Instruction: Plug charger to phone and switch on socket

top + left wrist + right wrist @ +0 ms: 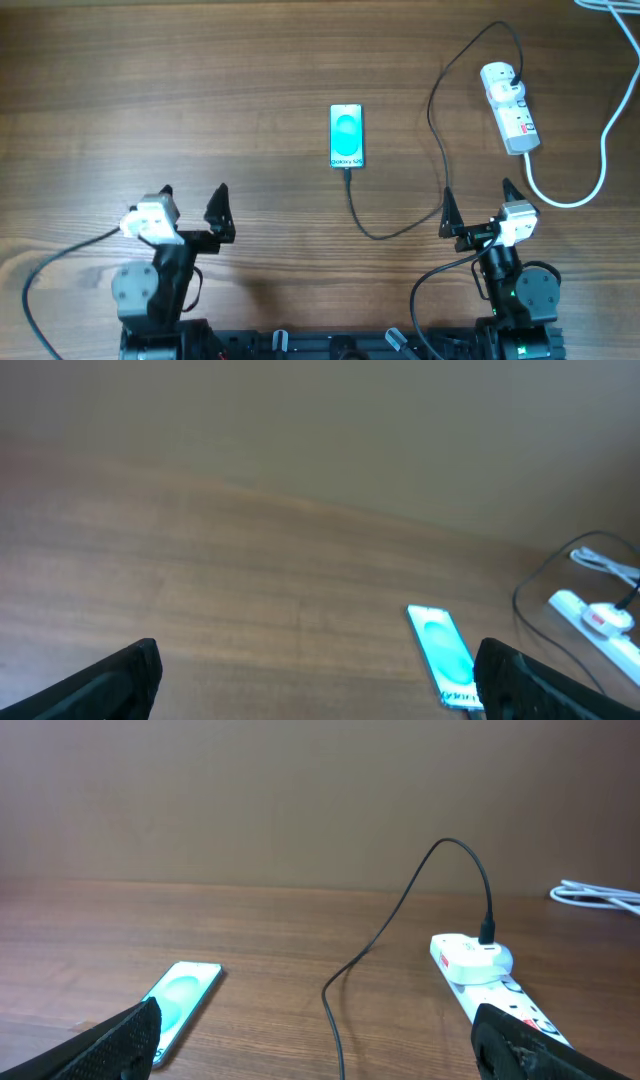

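Note:
The phone point(346, 135) lies flat mid-table with its turquoise screen lit; it also shows in the left wrist view point(441, 654) and the right wrist view point(176, 1001). The black charger cable point(437, 120) runs from the phone's near end, where its plug tip point(347, 173) sits, to the white adapter point(497, 75) seated in the socket strip point(510, 110) at the far right. The adapter point(472, 960) and strip point(510, 1005) show in the right wrist view. My left gripper point(192, 198) is open and empty at the near left. My right gripper point(478, 197) is open and empty, near of the strip.
The strip's thick white cord point(585, 190) loops near of it and runs off the far right edge. The arm bases stand at the near table edge. Bare wood lies between the grippers and the phone.

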You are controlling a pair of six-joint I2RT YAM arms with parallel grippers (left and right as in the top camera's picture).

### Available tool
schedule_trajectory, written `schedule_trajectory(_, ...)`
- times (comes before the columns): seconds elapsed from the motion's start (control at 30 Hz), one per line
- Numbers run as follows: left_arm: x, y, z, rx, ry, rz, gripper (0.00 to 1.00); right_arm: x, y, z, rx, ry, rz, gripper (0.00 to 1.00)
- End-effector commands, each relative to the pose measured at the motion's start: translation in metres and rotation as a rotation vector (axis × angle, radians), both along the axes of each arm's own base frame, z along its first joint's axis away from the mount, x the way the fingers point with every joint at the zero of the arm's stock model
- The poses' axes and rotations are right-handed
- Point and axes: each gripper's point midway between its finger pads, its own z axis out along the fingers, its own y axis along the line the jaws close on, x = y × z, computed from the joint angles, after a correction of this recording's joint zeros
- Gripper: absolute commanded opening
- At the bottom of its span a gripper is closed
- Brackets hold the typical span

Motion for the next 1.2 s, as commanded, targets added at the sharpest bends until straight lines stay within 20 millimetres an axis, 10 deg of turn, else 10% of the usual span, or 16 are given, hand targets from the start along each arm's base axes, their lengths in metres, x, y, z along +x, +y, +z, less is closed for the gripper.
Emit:
schedule_trajectory(0.0,-0.005,0.001,0.0,0.044,-0.055,0.01,1.0,0.0,-0.001,0.002,0.007,-0.009,-0.006,1.0)
schedule_trajectory(1.17,0.007,0.027,-0.045,0.175,-0.062,0.151,1.0,0.0,-0.001,0.002,0.007,-0.009,-0.006,1.0)
